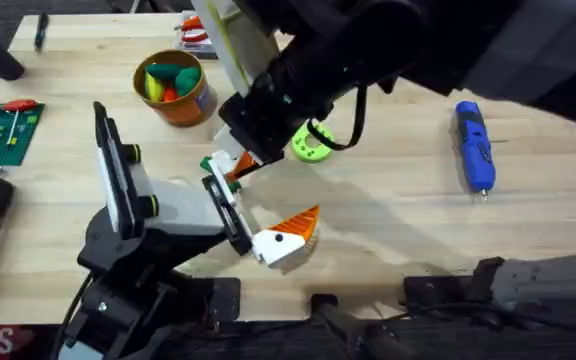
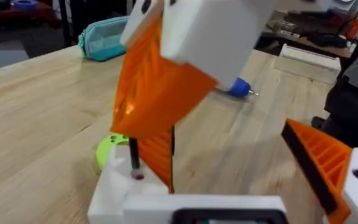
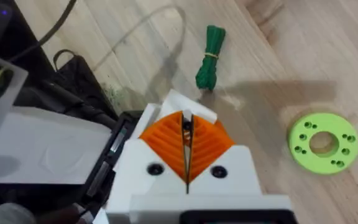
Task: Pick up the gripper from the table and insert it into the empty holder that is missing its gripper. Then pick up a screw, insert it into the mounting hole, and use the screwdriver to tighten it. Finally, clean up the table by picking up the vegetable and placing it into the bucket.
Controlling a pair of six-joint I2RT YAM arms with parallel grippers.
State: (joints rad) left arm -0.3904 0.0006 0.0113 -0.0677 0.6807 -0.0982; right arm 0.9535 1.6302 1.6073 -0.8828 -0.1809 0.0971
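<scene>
Overhead, the gripper point(image 1: 236, 166) sits near the middle of the table point(image 1: 388, 230), at the 12 o'clock end of the holder point(image 1: 168, 210). Only a sliver of its orange tip shows, slanting roughly from 8 to 2 o'clock. The rest is covered by the right gripper point(image 1: 240, 150) and the dark, blurred arm above it, so its full long axis is hard to read. The holder lies with its long axis running 10 to 4 o'clock, and a white finger with a broad orange wedge point(image 1: 288, 236) sits at its 4 o'clock end. The screwdriver point(image 1: 475, 145) lies at 3 o'clock, long axis 12 to 6, tip towards 6. The bucket point(image 1: 173, 90) stands at 10 o'clock with coloured vegetables inside, and a lime ring point(image 1: 311, 145) is partly hidden by the arm. In the left wrist view, the left gripper point(image 2: 229, 149) has its two fingers spread well apart with bare table between them, gripping nothing. The right arm's white and orange fingers loom close and blurred, holding a dark screw over the hole beside the upright orange ribbed wedge. In the right wrist view, the orange pads point(image 3: 166, 140) are drawn almost together, pinching a small dark screw. A white corner pokes out past them, just beside the holder. A green vegetable bundle point(image 3: 210, 56) lies apart on the wood.
</scene>
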